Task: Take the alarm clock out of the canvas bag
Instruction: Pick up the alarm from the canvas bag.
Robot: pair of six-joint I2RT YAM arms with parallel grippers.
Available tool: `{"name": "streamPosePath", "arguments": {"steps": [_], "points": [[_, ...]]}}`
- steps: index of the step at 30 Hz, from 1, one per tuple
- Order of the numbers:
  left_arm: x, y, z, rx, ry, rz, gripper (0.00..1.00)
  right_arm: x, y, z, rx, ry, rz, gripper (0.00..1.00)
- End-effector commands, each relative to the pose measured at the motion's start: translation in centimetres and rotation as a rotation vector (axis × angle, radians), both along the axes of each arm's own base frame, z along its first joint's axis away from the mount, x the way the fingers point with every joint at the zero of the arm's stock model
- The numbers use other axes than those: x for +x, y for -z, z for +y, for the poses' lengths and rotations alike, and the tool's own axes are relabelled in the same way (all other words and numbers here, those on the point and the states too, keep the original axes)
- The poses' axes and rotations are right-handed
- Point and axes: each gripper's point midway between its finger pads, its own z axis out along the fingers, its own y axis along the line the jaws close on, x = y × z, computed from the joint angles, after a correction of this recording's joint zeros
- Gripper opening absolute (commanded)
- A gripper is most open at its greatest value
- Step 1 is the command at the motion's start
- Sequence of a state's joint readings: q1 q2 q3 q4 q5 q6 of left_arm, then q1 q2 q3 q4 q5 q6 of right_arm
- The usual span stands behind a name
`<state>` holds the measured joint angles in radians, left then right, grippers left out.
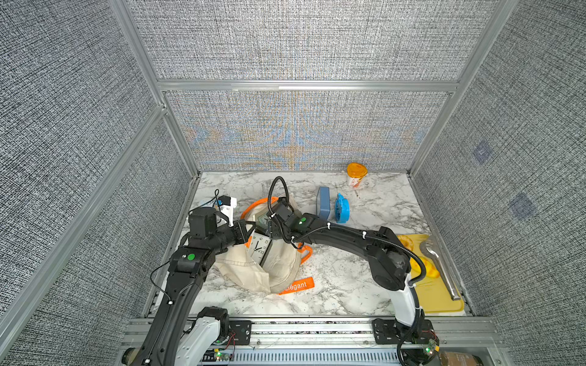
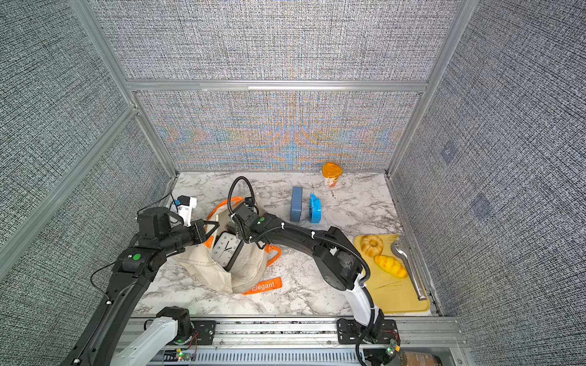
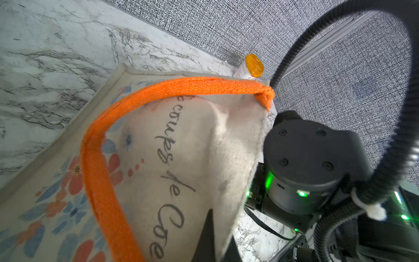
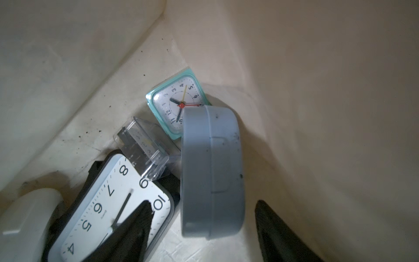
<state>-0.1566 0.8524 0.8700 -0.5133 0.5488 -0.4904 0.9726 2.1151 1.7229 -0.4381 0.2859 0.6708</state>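
Left claw [image 3: 215, 229] clenched on canvas bag [image 3: 181, 127] rim, right claw [image 4: 204, 203] spread inside (straddling grey case [image 4: 213, 170], beside alarm clock [image 4: 102, 211]).

place: robot lab cell | cues: aluminium frame [image 1: 307, 85], grey fabric walls [image 1: 301, 38]

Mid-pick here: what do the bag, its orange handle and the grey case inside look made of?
Bag: off-white woven cloth, matte; weave and soft folds show. Orange handle: coarse woven webbing, ribbed texture. Grey case: likely moulded plastic, smooth matte, with a seam line.
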Motion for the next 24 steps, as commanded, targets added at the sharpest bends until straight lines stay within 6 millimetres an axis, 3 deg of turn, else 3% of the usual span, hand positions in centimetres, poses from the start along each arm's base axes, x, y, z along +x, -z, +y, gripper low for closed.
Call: {"name": "streamPosePath", "arguments": {"steps": [1, 6, 13, 17, 24], "points": [[0.1, -0.8, -0.4, -0.02, 0.022, -0.039, 0.02, 0.0, 1.1, 0.2, 0.002, 0.003, 0.048, 0.75], [0.2, -0.6, -0.5, -0.025, 0.023, -0.036, 0.01, 0.7, 1.5, 0.8, 0.039, -0.002, 0.059, 0.7], [0.1, -0.2, -0.5, -0.028, 0.024, -0.031, 0.02, 0.8, 1.3, 1.3, 0.056, -0.031, 0.056, 0.5], [0.2, -0.2, -0.5, -0.031, 0.021, -0.028, 0.02, 0.6, 1.1, 1.0, 0.044, -0.038, 0.053, 0.45], [0.4, -0.4, -0.2, -0.018, -0.001, -0.025, 0.01, 0.4, -1.5, 0.5, 0.052, -0.043, 0.016, 0.43]]}}
